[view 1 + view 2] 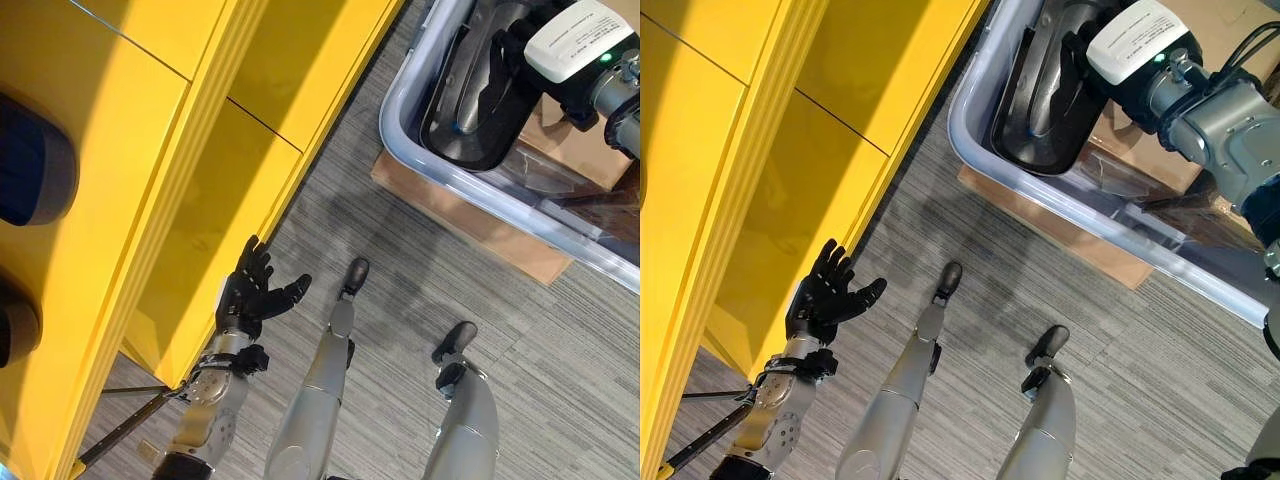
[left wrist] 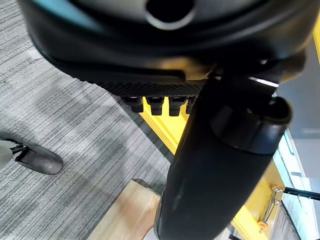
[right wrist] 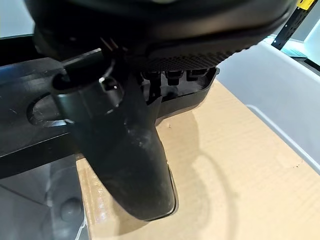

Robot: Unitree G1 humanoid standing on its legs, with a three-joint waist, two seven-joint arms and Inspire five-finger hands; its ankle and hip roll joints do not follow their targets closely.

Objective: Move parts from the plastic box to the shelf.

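Note:
A clear plastic box (image 1: pixel 400 150) stands on the floor at the upper right, with a large black moulded part (image 1: pixel 470 130) lying in it. My right hand (image 1: pixel 1080 55) reaches into the box. In the right wrist view its fingers (image 3: pixel 175 75) are straight and rest at the rim of the black part (image 3: pixel 30 135), with the thumb (image 3: pixel 125 150) standing free over brown cardboard. The yellow shelf (image 1: pixel 200 200) runs along the left side. My left hand (image 1: pixel 250 295) hangs open beside the shelf's lower edge, holding nothing.
Two dark rounded parts (image 1: pixel 30 160) (image 1: pixel 12 322) lie on the shelf at the far left. A flat cardboard sheet (image 1: pixel 470 225) lies under the box on grey carpet (image 1: pixel 400 290). A cardboard box (image 1: pixel 590 150) sits inside the plastic box.

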